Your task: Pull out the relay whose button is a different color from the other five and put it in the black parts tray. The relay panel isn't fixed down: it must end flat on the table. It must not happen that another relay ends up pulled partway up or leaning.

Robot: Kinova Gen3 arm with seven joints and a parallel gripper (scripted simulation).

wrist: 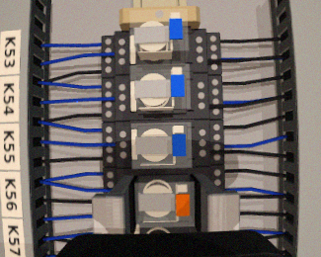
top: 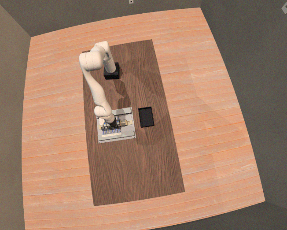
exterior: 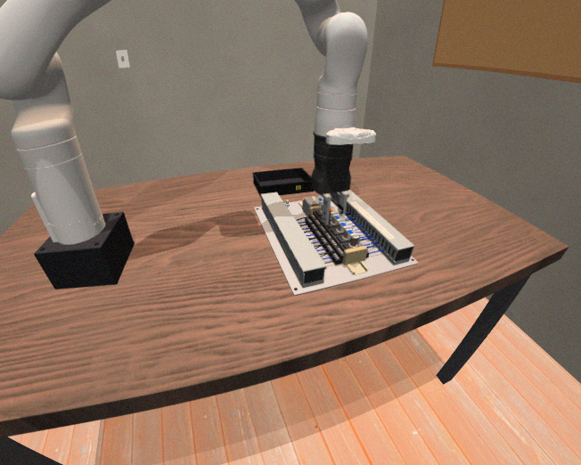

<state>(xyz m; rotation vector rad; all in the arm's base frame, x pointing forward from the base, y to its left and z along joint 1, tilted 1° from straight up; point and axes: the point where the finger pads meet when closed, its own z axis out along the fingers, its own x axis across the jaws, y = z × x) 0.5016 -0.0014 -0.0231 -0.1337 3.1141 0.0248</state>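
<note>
The relay panel (exterior: pixel 335 239) lies flat on the table, with a row of relays down its middle. In the wrist view three relays with blue buttons (wrist: pixel 176 86) sit above a relay with an orange button (wrist: pixel 164 204) by the K56 label. My gripper (wrist: pixel 164 195) is open around the orange-button relay, its grey fingers on both sides of it. The relay appears fully seated in its socket. In the exterior view the gripper (exterior: pixel 329 196) stands upright over the far end of the row. The black parts tray (exterior: pixel 282 181) stands just behind the panel, empty as far as I can see.
The arm's black base (exterior: pixel 85 255) stands at the table's left end. Grey wire ducts (exterior: pixel 293 238) run along both long sides of the panel. A beige end block (exterior: pixel 354 256) closes the near end of the relay row.
</note>
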